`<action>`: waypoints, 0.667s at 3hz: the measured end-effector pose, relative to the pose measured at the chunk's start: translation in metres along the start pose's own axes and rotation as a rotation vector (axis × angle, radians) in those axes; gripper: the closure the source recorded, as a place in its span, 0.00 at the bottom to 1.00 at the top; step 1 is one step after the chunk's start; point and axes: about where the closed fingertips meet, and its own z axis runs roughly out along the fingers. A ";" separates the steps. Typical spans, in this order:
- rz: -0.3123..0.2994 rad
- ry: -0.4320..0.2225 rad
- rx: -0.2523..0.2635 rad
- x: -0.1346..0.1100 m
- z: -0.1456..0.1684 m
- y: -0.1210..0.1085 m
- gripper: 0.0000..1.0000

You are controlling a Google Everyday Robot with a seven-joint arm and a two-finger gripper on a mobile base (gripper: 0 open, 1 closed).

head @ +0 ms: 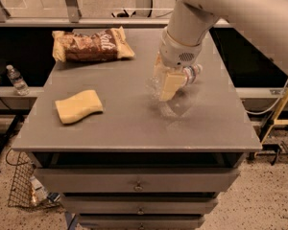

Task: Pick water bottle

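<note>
The water bottle point(194, 74) is clear crinkled plastic, with its white cap and blue-and-red label band pointing right. It lies crosswise in my gripper point(166, 91), which reaches down from the big white arm over the right middle of the grey table point(125, 128). The cream fingers point(172, 83) are shut on the bottle's body. The bottle hangs a little above the tabletop, with its shadow below it. Its clear body shows left of the fingers.
A brown chip bag point(91, 44) lies at the table's back left. A yellow sponge point(79, 107) lies at the front left. A small upright clear bottle point(17, 79) stands off the table at left. A wire basket point(24, 186) sits on the floor beside the drawers point(139, 186).
</note>
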 end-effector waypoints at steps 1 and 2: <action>-0.031 0.000 0.043 -0.005 -0.028 -0.008 1.00; -0.059 0.003 0.084 -0.010 -0.053 -0.016 1.00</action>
